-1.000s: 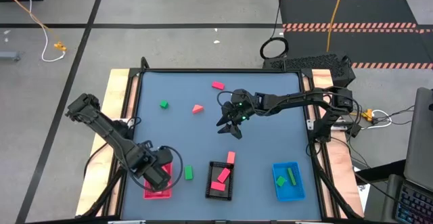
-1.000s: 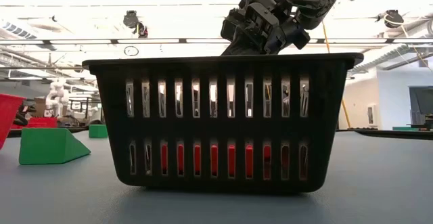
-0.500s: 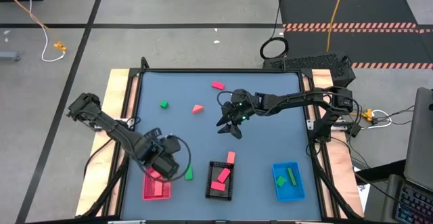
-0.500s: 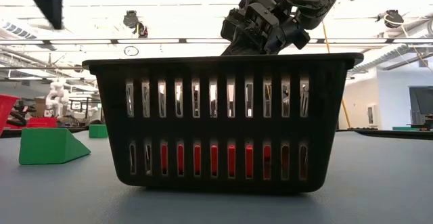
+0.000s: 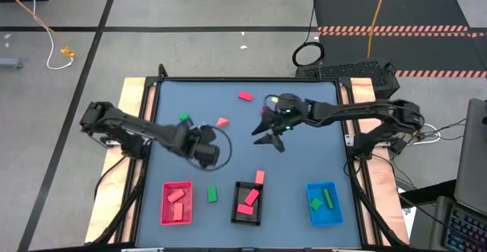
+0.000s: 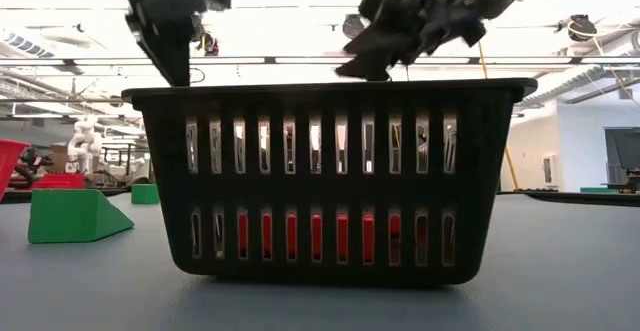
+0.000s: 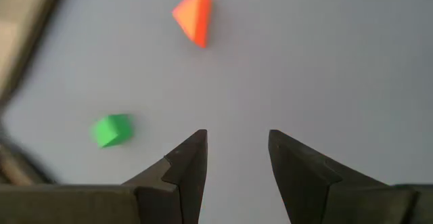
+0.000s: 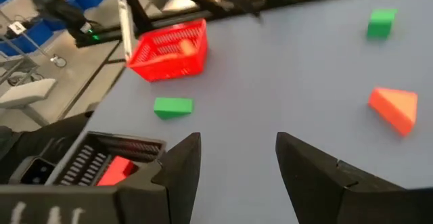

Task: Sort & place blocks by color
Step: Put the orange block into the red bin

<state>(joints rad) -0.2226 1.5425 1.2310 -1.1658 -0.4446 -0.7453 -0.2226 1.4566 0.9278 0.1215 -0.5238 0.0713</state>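
Observation:
My left gripper (image 5: 204,147) hangs open over the table's left middle, nothing between its fingers (image 7: 237,139). Ahead of it lie a salmon wedge (image 7: 193,14) and a green cube (image 7: 111,129), both flat on the table. My right gripper (image 5: 270,139) is open and empty (image 8: 237,143) above the table's middle, right of the wedge (image 5: 222,122). A pink-red block (image 5: 245,96) lies near the far edge. A green block (image 5: 212,195) lies between the red and black trays. Another pink block (image 5: 259,177) lies at the black tray's far side.
Along the near edge stand a red tray (image 5: 164,206) holding salmon blocks, a black slotted tray (image 5: 236,206) holding pink-red blocks, and a blue tray (image 5: 335,214) holding green blocks. The black tray (image 6: 330,181) fills the low view. A raised rim frames the table.
My left gripper has swung from above the red tray toward the far edge and rightward, to the table's left middle, turning as it went. My right gripper has risen and shifted a little toward the right edge. Both stay open.

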